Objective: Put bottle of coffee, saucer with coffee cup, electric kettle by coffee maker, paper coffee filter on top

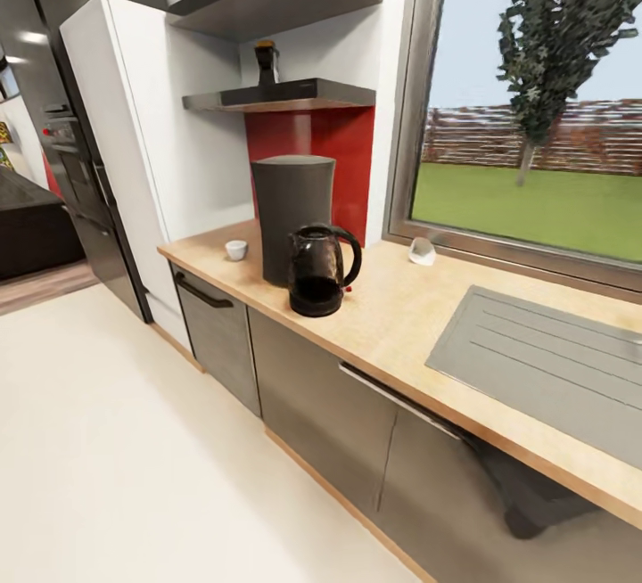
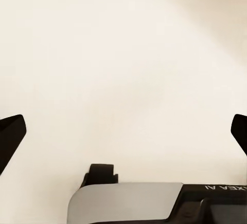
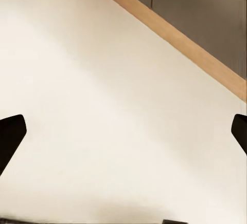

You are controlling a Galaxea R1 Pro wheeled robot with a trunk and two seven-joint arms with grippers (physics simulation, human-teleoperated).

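The coffee maker (image 1: 292, 213), tall and dark grey, stands on the kitchen countertop (image 1: 401, 316). Right in front of it is the smoky electric kettle (image 1: 318, 271) with its black handle. The tiny white coffee cup (image 1: 235, 250) sits to their left near the counter's end. A small off-white paper coffee filter (image 1: 422, 251) lies by the window sill. The bottle of coffee (image 1: 266, 61) stands on the kitchen shelf (image 1: 294, 94) above. The saucer is out of view. My left gripper (image 2: 123, 131) and right gripper (image 3: 123, 131) hang open over the cream floor, holding nothing.
A grey sink drainboard (image 1: 544, 360) is set into the counter at the right, under a large window (image 1: 535, 102). Grey cabinet fronts (image 1: 321, 405) run below, with a wooden plinth (image 3: 170, 34). A white tall cabinet (image 1: 134, 164) and a black oven column (image 1: 62, 137) stand at the left.
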